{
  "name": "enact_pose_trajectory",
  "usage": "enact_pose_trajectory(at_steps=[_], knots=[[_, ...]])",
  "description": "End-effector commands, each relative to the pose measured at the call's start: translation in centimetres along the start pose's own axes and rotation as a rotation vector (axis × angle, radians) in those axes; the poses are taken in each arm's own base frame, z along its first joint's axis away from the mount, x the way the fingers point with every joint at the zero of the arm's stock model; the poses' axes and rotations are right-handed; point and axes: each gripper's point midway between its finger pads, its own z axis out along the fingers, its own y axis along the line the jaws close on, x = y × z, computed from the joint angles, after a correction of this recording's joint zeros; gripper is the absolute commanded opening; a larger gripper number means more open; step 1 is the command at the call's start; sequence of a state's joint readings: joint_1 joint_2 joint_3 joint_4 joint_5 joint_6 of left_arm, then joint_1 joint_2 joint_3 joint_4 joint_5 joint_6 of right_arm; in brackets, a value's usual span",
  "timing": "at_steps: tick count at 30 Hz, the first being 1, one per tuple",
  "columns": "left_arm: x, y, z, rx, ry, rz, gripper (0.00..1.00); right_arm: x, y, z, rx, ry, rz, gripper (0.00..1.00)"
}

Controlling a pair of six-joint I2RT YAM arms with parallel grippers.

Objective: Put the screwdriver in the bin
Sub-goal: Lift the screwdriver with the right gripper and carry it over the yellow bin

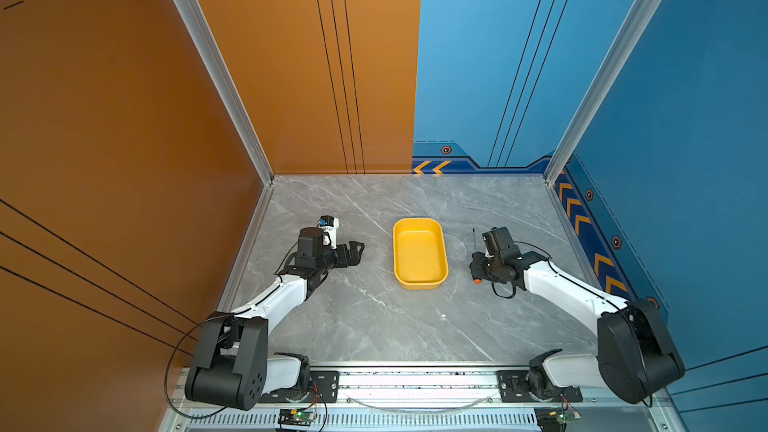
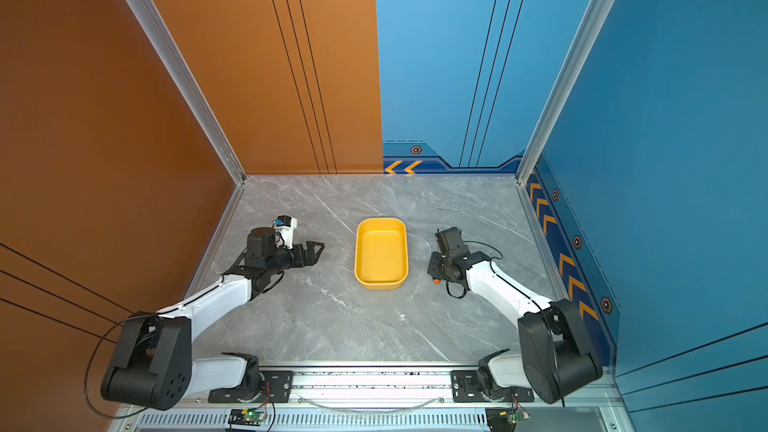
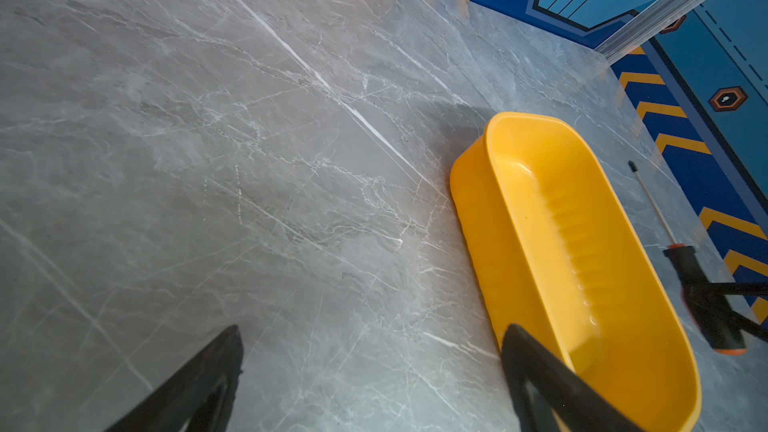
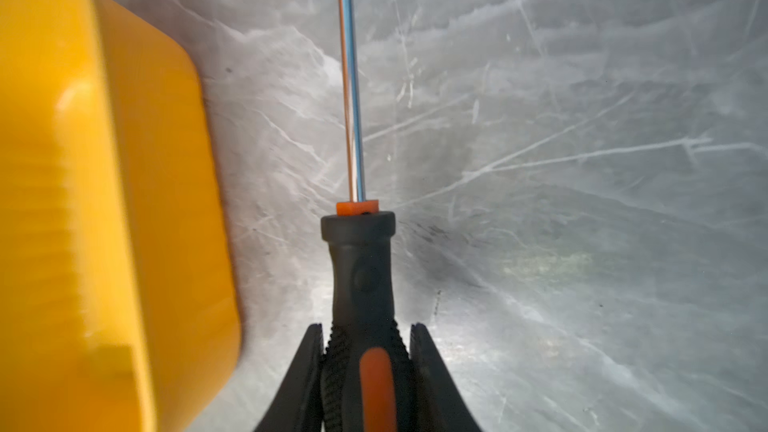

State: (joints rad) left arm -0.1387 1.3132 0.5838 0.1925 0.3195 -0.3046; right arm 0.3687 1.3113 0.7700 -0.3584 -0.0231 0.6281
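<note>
The screwdriver has a black handle with orange bands and a thin metal shaft. It lies lengthwise to the right of the bin, shaft pointing toward the back wall, as both top views show. My right gripper is shut on its ribbed handle, one finger on each side. The bin is a shallow yellow tray at mid-table with nothing in it. My left gripper stands open left of the bin, holding nothing. The left wrist view shows the bin and the screwdriver beyond it.
The grey marble tabletop is walled in orange on the left and blue on the right, with the back half orange and half blue. The bin's yellow wall stands close beside the held screwdriver. An aluminium rail runs along the front edge.
</note>
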Motion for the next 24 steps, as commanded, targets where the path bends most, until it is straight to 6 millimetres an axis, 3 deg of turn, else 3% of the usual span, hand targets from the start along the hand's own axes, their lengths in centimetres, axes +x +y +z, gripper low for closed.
enact_pose_trajectory(at_steps=[1, 6, 9, 13, 18, 24], knots=[[-0.5, -0.8, 0.2, 0.033, 0.006, 0.0, 0.98, -2.8, 2.9, -3.5, -0.106, -0.117, 0.071, 0.0], [-0.7, -0.9, 0.4, 0.04, 0.001, -0.011, 0.98, -5.3, 6.7, -7.4, -0.164, -0.331, 0.099, 0.0], [-0.8, -1.0, 0.4, 0.048, -0.001, -0.016, 0.98, -5.7, 9.3, -8.3, -0.145, -0.388, 0.067, 0.0], [-0.8, -1.0, 0.3, 0.049, -0.005, -0.017, 0.98, -4.9, 12.3, -7.3, -0.064, -0.365, -0.01, 0.0], [-0.7, -0.9, 0.0, 0.048, -0.006, -0.02, 0.98, -3.3, 15.7, -4.1, -0.002, -0.292, -0.122, 0.0], [-0.8, -0.8, -0.5, 0.043, -0.016, -0.02, 0.98, -1.3, 16.5, -1.3, 0.097, -0.21, -0.21, 0.0]])
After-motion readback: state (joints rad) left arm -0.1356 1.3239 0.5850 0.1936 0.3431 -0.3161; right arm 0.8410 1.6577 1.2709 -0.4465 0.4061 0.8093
